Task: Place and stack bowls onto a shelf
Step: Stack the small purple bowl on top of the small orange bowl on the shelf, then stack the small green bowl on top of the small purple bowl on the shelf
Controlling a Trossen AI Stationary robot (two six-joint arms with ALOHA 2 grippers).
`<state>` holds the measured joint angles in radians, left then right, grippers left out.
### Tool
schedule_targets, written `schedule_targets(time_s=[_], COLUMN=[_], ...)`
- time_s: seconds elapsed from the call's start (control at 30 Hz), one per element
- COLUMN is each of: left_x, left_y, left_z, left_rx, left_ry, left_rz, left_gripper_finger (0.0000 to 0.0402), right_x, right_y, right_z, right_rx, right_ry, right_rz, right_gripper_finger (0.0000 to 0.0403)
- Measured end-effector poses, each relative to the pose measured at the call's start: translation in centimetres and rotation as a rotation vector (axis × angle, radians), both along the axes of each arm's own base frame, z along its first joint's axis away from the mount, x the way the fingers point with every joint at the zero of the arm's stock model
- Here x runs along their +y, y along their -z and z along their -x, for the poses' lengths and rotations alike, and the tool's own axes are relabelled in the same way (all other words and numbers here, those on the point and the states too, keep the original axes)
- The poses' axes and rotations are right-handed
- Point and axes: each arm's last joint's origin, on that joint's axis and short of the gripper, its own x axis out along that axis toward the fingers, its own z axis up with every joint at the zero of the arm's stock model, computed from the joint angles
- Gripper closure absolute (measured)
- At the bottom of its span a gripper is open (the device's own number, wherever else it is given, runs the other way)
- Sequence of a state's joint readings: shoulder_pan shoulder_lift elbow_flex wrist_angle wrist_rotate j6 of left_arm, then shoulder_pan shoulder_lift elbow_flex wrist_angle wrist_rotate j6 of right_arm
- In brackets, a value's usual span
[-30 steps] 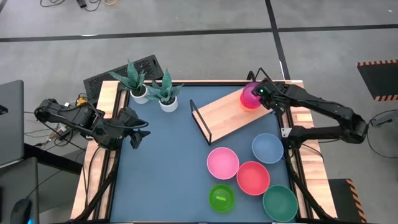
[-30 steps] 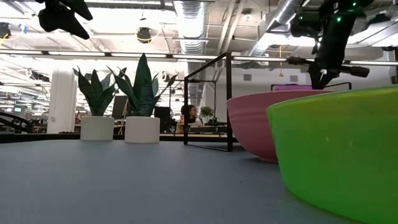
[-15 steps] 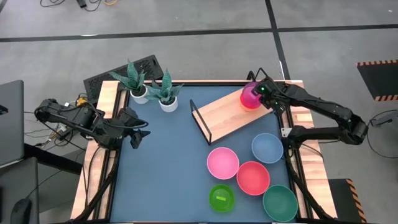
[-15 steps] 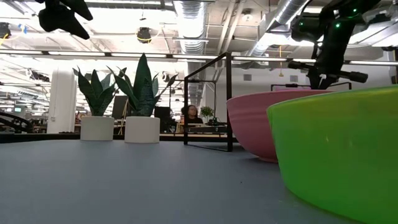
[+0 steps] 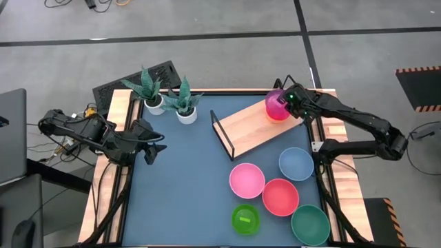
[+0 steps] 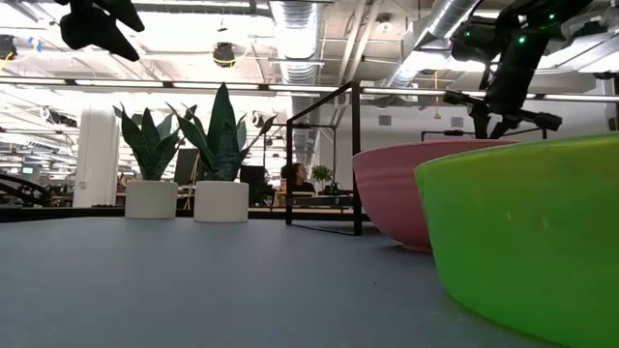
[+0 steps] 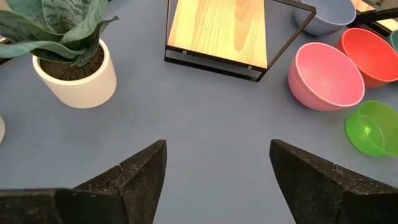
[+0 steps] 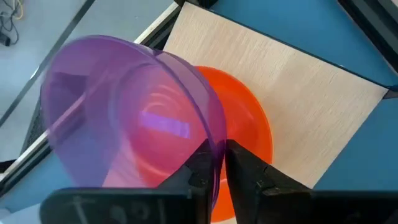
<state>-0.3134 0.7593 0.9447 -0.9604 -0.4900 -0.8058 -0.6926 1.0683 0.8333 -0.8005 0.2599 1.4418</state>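
While the left gripper (image 5: 153, 145) waited over the left side of the bench (image 5: 186, 186), its fingers (image 7: 134, 180) spread wide with nothing between them, all the activity sat at the far right. Two white pots with spiky plants (image 5: 165, 96) stood side by side at the far left corner. To their right lay the shelf (image 5: 248, 124), a light-wood board on a thin black wire frame, set at an angle; most of its board was bare. At its far right end the right gripper (image 8: 217, 163) pinched the rim of the purple bowl (image 8: 130, 118), its fingers narrow on the thin wall. That bowl was tilted, its mouth turned sideways, and it hung partly inside an orange bowl (image 8: 249, 134) resting on the board; whether the two touched could not be told. Nearer on the bench, five bowls clustered at the right, all empty and upright: the pink bowl (image 5: 247, 180), the small lime green bowl (image 5: 245, 219), the coral-red bowl (image 5: 280, 196), the blue bowl (image 5: 296, 164) and the dark green bowl (image 5: 310, 224) nearest the front edge.
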Motion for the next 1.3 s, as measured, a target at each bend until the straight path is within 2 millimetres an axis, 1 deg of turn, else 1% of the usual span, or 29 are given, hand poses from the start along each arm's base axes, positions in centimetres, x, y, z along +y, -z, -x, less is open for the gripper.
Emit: schedule_targets(time_s=[0.13,0.43,0.57,0.67,0.93,1.3], left_x=[0.0,0.0,0.0,0.0,0.0,0.0], left_y=[0.0,0.0,0.0,0.0,0.0,0.0], left_z=[0.0,0.0,0.0,0.0,0.0,0.0], left_rx=[0.001,0.003,0.004,0.004,0.004,0.003], left_ry=[0.003,0.008,0.008,0.009,0.011,0.01], left_rz=[-0.003,-0.007,-0.007,-0.007,-0.002,-0.001], left_gripper_finger=[0.0132,0.0132,0.0132,0.0132,0.0132,0.0132], right_x=[0.0,0.0,0.2,0.4,1.3,3.0], right_y=[0.0,0.0,-0.1,-0.2,-0.8,-1.9], right_z=[0.0,0.0,-0.1,-0.1,-0.2,0.3], right_rx=[0.003,0.007,0.004,0.003,0.001,-0.047], right_ry=[-0.002,-0.009,-0.02,-0.044,-0.114,-0.133], right_rz=[-0.003,-0.004,-0.001,0.009,0.036,0.082], right_gripper_finger=[0.0309,0.021,0.0185,0.0179,0.0181,0.0182])
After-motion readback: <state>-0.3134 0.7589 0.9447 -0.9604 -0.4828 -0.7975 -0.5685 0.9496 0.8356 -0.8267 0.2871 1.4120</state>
